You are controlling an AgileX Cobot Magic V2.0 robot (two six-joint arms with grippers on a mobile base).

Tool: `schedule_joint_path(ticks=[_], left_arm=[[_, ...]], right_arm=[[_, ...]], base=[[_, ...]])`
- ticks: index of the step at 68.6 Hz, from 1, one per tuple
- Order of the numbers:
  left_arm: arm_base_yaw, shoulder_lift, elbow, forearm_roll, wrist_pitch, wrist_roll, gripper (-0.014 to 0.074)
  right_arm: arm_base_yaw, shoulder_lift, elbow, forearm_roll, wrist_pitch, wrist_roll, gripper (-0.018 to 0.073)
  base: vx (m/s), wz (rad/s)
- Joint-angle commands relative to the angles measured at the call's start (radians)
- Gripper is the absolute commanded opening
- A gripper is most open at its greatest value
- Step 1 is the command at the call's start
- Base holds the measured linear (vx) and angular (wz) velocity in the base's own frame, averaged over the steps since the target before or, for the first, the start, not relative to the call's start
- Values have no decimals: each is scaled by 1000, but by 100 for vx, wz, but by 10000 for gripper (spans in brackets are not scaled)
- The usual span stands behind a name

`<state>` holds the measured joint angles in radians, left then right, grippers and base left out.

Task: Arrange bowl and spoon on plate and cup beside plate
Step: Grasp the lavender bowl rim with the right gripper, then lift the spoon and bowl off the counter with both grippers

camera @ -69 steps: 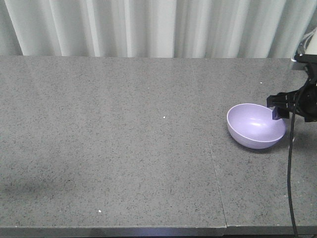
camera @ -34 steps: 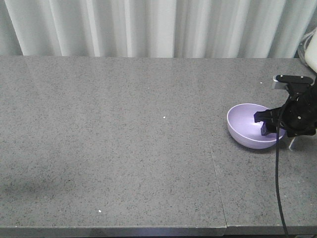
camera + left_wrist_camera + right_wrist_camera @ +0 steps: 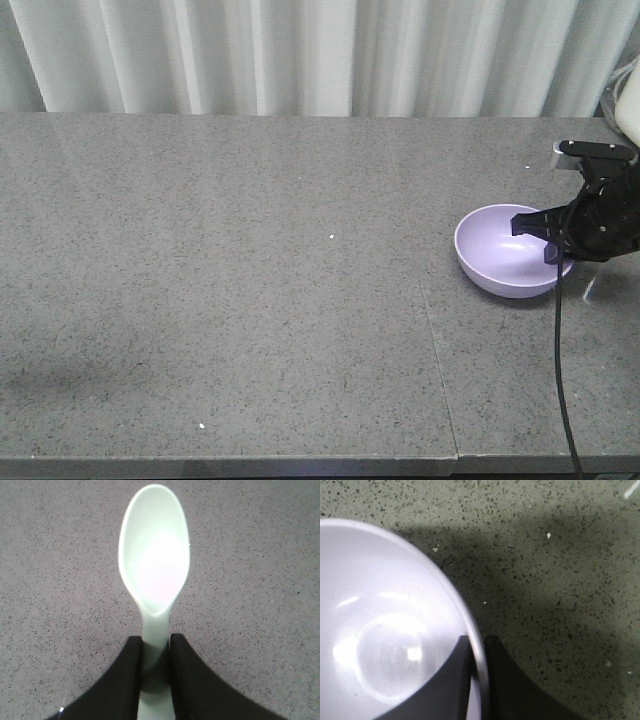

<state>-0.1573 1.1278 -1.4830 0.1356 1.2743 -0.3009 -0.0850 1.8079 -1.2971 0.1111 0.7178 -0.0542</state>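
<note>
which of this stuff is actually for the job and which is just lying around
For the job: bowl, rim pinched by the right tool; spoon, held by the left tool; plate and cup not in view.
Just there: curtain, black cable, grey table.

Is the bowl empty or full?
Empty. The bowl shows a bare, glossy inside; only the right pincer straddles its rim.

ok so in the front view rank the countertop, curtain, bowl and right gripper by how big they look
1. grey stone countertop, filling most of the frame
2. white curtain, a band across the top
3. lavender bowl and right gripper: about alike, and the gripper is cut by the frame edge, so unranked
</note>
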Motion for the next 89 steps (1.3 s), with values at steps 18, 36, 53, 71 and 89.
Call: schedule_joint_path(ticks=[18,36,53,71,89], left_arm=[[-7,-16,-23,7,-23,-2,-6],[-7,-16,-23,7,-23,-2,-6],[-7,-16,-23,7,-23,-2,-6],[-7,-16,-23,7,-23,-2,-6],[-7,-16,-23,7,-23,-2,-6]], right_arm=[[-4,-237,-22,-23,55,-17,-7],[-4,-464,-22,-20,198,-22,-6],[-4,-639,-22,-12,320,-36,-6],[-4,-781,-22,-9,405,-36,-6],[-4,-819,-22,-10,419,-36,-6]], base=[[0,0],[0,0],[0,0],[0,0],[0,0]])
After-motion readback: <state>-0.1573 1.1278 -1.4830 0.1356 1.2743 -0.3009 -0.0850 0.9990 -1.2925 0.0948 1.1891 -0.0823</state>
